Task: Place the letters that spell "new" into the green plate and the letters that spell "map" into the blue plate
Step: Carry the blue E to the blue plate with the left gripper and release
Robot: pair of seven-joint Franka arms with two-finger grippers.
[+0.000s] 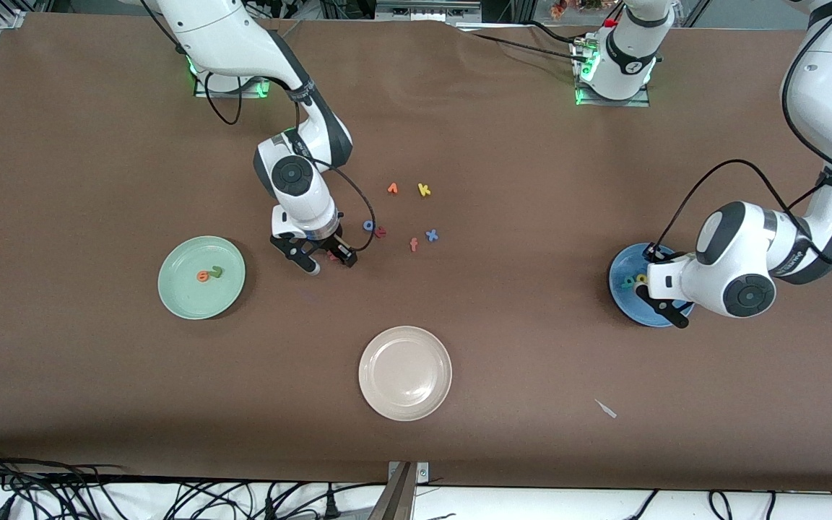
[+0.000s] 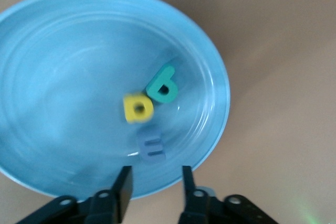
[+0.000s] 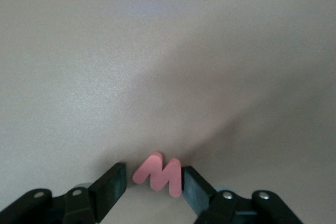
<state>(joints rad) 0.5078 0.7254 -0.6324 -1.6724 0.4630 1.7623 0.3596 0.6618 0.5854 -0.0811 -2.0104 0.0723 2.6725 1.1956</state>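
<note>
While the right hand [image 3: 153, 182] sits low on the surface with its fingers bracketing the pink w [image 3: 159, 173], one finger touching it, the green n [image 1: 217, 271] and orange e [image 1: 204, 276] lie in the green plate [image 1: 183, 297]. Over the blue plate [image 2: 63, 40], the left hand [image 2: 155, 184] hangs open above the blue m [image 2: 150, 148], yellow a [image 2: 138, 108] and teal p [image 2: 162, 86].

A mint-green plate [image 1: 201, 277] holds orange [image 1: 204, 276] and green [image 1: 217, 271] letters, a blue plate [image 2: 63, 51] holds yellow [image 2: 138, 108], teal [image 2: 161, 87] and blue [image 2: 150, 147] ones, a pink w [image 3: 159, 174] lies on brown cloth [image 1: 531, 217], near a beige plate [image 1: 405, 373].
</note>
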